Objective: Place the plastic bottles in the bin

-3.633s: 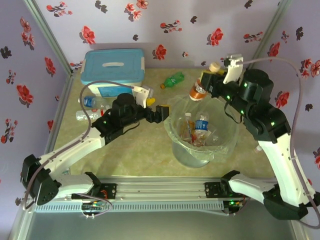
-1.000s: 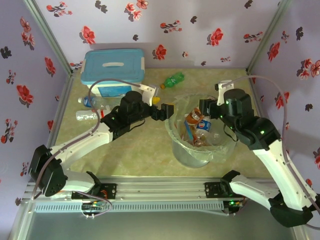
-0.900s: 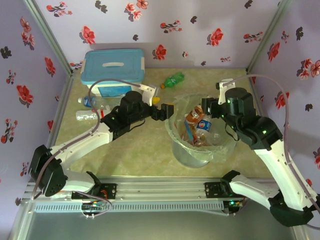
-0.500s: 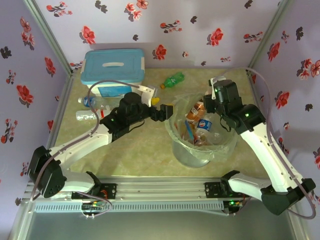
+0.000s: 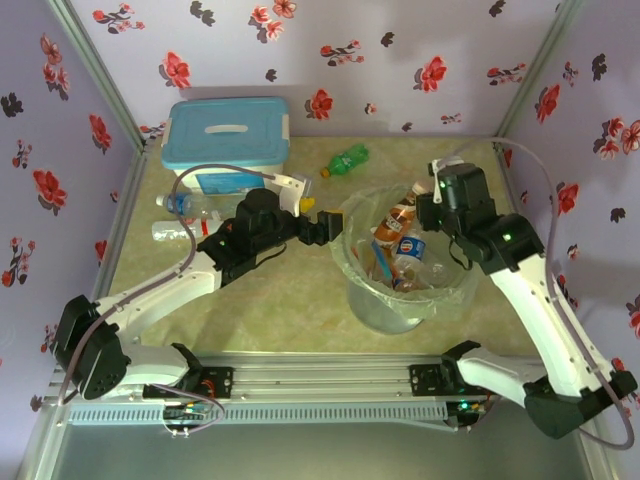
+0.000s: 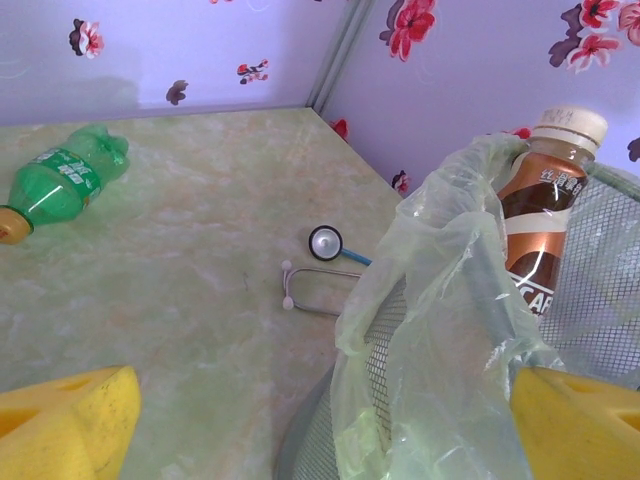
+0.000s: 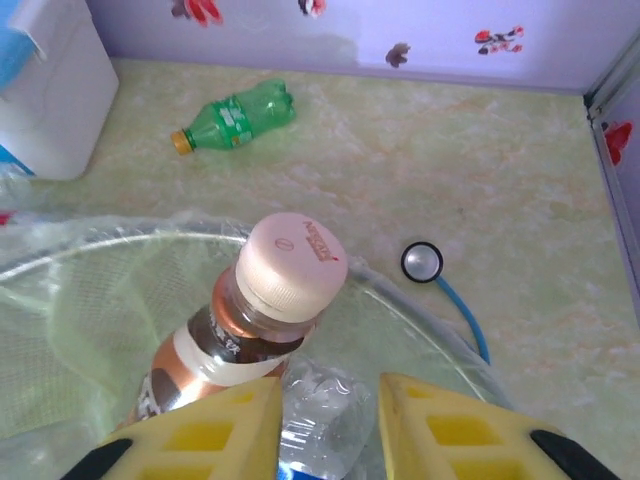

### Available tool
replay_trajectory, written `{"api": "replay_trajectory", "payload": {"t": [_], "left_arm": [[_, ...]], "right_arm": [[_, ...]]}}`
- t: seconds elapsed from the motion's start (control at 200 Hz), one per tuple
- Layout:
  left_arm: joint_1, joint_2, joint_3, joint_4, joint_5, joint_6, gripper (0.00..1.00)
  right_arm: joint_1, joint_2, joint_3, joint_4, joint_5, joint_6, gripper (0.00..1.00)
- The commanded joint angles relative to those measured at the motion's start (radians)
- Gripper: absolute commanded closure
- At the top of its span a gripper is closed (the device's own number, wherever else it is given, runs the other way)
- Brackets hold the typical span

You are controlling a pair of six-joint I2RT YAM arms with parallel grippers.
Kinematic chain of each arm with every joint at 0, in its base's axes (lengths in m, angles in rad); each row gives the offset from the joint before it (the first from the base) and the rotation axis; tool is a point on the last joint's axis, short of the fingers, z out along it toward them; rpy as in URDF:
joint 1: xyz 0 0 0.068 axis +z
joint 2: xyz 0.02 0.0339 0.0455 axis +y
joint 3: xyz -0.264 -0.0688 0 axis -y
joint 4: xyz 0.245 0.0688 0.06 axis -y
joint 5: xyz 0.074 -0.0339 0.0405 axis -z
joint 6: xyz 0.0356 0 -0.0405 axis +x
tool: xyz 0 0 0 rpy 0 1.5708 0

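The top camera shows the bin right of centre on the table, with several plastic bottles piled inside. A brown bottle leans against its far rim, cap toward the upper right. The right gripper hangs just beside that cap, and the left gripper is at the bin's left rim. A green bottle lies above the bin. Two clear bottles lie at the left, below the white box.

On the left wrist camera, the left gripper has its yellow fingers in the two lower corners, spread wide with nothing between them. The brown bottle stands slightly tilted inside the bin's bag at right. The green bottle lies at upper left, and a stethoscope lies between it and the bin.

On the right wrist camera, the right gripper has its fingers parted along the bottom edge. The brown bottle slants toward the lower left behind one finger, not between the jaws.
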Motion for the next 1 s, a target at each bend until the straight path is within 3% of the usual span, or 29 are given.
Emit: {"api": "replay_trajectory", "payload": {"t": [0.0,0.075,0.155,0.26,0.43,0.57,0.86,0.995], "left_arm": [[-0.006,0.015,-0.003,-0.056,-0.005,0.015,0.05],[-0.005,0.022,0.000,-0.051,-0.002,0.011,0.05],[-0.006,0.023,-0.003,-0.047,-0.002,0.005,0.05],[-0.006,0.019,-0.004,-0.051,-0.001,0.009,0.05],[-0.006,0.021,0.006,-0.061,-0.001,0.020,0.05],[-0.006,0.023,0.011,-0.055,-0.001,0.021,0.05],[-0.006,0.031,0.013,-0.048,0.000,0.023,0.05],[-0.006,0.023,0.003,-0.044,0.000,0.014,0.05]], "right_arm": [[-0.008,0.017,0.070,-0.003,-0.016,0.002,0.58],[-0.008,0.069,0.098,0.029,-0.030,-0.011,0.47],[-0.008,0.130,0.114,0.086,-0.044,-0.024,0.44],[-0.021,0.216,0.162,0.103,-0.041,-0.045,0.45],[-0.048,0.285,0.189,0.069,-0.042,-0.057,0.55],[-0.049,0.204,0.119,0.023,-0.020,-0.036,0.63],[-0.049,0.013,-0.085,-0.059,-0.047,0.058,0.65],[-0.048,-0.043,-0.123,-0.129,-0.117,0.101,0.66]]}}
